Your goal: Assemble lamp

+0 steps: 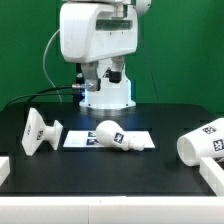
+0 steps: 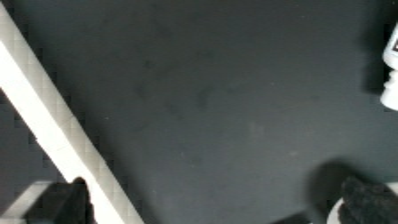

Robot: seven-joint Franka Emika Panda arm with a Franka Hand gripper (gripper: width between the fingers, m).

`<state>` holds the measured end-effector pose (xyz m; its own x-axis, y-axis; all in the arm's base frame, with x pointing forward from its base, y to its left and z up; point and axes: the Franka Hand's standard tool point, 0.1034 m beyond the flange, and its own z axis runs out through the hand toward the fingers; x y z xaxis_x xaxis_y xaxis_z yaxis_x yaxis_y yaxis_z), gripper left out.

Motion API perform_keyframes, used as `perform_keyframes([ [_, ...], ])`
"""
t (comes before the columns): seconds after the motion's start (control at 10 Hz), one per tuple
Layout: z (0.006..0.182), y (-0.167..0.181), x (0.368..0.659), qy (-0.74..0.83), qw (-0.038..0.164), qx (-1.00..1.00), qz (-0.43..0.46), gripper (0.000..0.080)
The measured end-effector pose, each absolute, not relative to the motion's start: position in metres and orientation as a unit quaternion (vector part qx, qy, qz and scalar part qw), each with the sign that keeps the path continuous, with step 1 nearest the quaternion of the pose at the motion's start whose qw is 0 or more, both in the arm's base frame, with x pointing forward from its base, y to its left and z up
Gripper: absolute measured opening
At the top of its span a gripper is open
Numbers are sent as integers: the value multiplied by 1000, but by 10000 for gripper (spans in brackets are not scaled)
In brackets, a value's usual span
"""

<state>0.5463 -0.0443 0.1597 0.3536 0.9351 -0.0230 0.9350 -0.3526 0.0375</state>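
Watching the feed from here, starting at the exterior view's left: the lamp base (image 1: 40, 131) is tipped over on the black table (image 1: 150, 170), just beside the edge of the marker board (image 1: 85, 140). The bulb (image 1: 116, 137) lies on its side on top of that board, around mid-table. Over at the exterior view's right the shade (image 1: 204, 145) is on its side too, well apart from the bulb. The robot arm (image 1: 100, 40) is hunched up behind all three, with black cables (image 1: 60, 90) by its foot and a green backdrop (image 1: 25, 50) behind.

On the wrist view the gripper (image 2: 210, 200) is released and spread wide, with just bare table between the fingertips (image 2: 365, 195). A white strip (image 2: 45, 120) runs diagonally close to one finger. There's a white shape (image 2: 390, 70) at the frame edge, but I can't tell which part it is. It sits apart from the pincer.
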Motion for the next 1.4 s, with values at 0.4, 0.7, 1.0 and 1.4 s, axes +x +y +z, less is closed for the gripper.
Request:
perform_keyframes([
  [0.4, 139, -74, 492, 635, 44, 771, 18, 700],
  [0.7, 140, -74, 494, 635, 45, 771, 20, 700],
  [1.0, 127, -76, 465, 663, 89, 742, 41, 700],
  [1.4, 112, -111, 424, 678, 104, 726, 44, 700],
])
